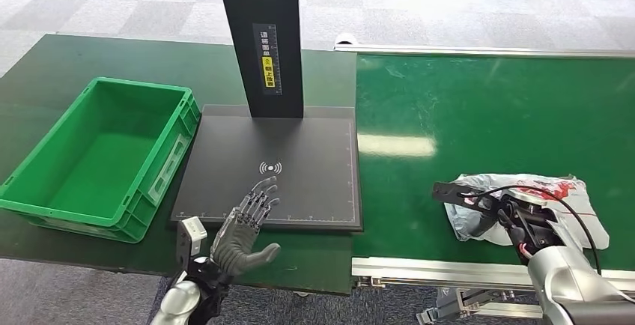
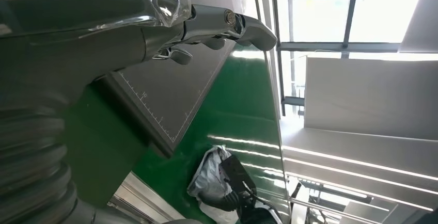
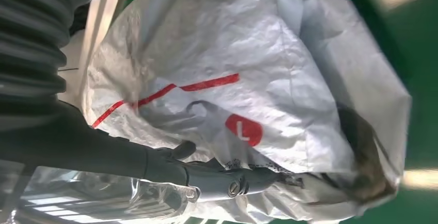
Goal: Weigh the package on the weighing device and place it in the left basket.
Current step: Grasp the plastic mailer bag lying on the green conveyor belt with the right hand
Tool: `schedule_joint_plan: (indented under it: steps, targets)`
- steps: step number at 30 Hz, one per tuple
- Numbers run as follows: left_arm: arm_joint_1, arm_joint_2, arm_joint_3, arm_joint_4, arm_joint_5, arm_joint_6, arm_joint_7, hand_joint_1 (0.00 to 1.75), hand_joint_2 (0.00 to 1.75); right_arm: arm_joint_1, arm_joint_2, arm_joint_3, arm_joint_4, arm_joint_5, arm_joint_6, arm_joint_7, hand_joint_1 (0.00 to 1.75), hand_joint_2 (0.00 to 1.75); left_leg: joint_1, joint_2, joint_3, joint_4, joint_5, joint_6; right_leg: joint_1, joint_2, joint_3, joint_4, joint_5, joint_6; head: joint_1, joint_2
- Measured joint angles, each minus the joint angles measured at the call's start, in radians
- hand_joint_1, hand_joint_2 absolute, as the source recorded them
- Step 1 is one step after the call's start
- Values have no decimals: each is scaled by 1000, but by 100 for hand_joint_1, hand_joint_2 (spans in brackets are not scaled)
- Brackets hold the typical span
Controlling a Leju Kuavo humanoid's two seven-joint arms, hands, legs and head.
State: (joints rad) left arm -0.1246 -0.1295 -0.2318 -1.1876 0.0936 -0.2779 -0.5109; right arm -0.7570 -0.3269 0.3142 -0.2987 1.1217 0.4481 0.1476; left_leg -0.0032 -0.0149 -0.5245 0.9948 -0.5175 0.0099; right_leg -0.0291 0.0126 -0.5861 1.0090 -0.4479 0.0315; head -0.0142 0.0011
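The package (image 1: 558, 189), a crumpled white-grey plastic bag with red print, lies on the green belt at the right, near its front edge. My right hand (image 1: 515, 216) is open at it: the thumb (image 3: 206, 175) lies along one side, and dark fingers show through the bag (image 3: 289, 69) on the other. The black weighing plate (image 1: 299, 145) with a wireless symbol sits in the middle. My left hand (image 1: 247, 228) hovers open over its front edge, holding nothing. The left wrist view looks past that hand's fingers at the plate (image 2: 170, 95) and the far package (image 2: 206, 175). The green basket (image 1: 142, 85) stands empty left of the plate.
A black upright post (image 1: 262, 40) rises from the back of the weighing plate. The green conveyor belt (image 1: 487, 115) runs to the right, with a metal rail (image 1: 419, 269) along its front edge. A dark green table (image 1: 45, 63) carries the basket and plate.
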Motion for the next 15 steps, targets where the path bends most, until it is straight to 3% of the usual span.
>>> schedule_joint_plan:
  steps: [3,7,8,15]
  targets:
    - [-6,-2,-2,13,1,3,2,0,175,13,-7,6,1,4,-18,36,0,175,0,-1,0,0,0,0,0,-1,1,0,0,0,0,0]
    - [-10,-4,-5,26,2,9,2,0,175,20,-13,9,2,0,-18,40,168,175,0,-1,1,0,0,0,0,-1,2,-1,0,0,0,0]
    - [-10,-4,-6,28,4,11,2,0,175,20,-13,9,2,-4,-16,35,175,175,0,-1,1,0,0,0,0,-1,3,-1,0,0,0,0]
    - [-10,-1,-9,34,14,14,2,0,175,13,-14,10,2,-20,-14,-34,175,175,0,-1,3,0,0,0,0,-1,4,-1,0,0,0,0]
